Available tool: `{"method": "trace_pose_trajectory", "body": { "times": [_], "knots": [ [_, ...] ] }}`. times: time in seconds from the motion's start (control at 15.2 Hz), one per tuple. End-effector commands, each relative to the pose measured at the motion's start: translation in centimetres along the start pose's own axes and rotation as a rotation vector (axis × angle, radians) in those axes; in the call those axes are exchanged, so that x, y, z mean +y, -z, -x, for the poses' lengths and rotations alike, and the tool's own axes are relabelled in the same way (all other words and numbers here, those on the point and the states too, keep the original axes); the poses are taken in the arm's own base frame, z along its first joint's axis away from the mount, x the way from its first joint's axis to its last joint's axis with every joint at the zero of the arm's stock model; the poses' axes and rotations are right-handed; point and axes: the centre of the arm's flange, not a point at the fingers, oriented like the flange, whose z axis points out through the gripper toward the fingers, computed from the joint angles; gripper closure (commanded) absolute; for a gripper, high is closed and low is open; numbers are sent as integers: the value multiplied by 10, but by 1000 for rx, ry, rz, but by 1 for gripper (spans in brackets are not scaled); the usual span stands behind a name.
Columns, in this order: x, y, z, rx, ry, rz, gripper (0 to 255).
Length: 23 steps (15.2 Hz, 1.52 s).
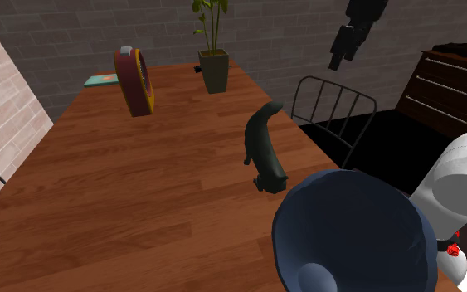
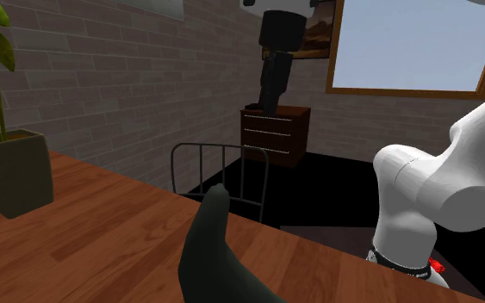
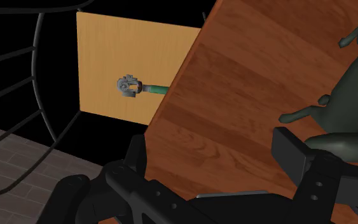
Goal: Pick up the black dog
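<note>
The black dog [image 1: 265, 149] lies on the wooden table [image 1: 140, 191] near its edge at the shoulder view's right, a dark greenish-black figure with its tail raised. It fills the lower middle of the second exterior view as dog [image 2: 219, 258]. My gripper [image 1: 337, 60] hangs high above and beyond the table edge, well apart from the dog. In the second exterior view the gripper [image 2: 270, 103] points down in front of a dresser. The wrist view has the gripper [image 3: 212, 153] open, fingers wide apart, nothing between them. The dog [image 3: 349, 108] lies beside the right finger [image 3: 292, 149], untouched.
A potted plant [image 1: 215, 70], a red-and-yellow round object [image 1: 134, 80] and a teal book [image 1: 103, 80] stand at the table's far end. A large blue bowl [image 1: 352, 236] sits close to the stand. A wire-backed chair [image 1: 335, 108] and a dresser [image 1: 447, 87] stand beyond the table edge.
</note>
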Motion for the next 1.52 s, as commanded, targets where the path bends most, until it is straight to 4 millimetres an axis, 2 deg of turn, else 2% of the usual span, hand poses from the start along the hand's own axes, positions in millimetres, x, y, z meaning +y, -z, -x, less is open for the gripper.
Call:
{"method": "trace_pose_trajectory", "body": {
  "times": [0.0,1.45],
  "knots": [
    [0,0,0,0,0,0,0],
    [-275,-119,32,-129,-143,101,0]
  ]
}}
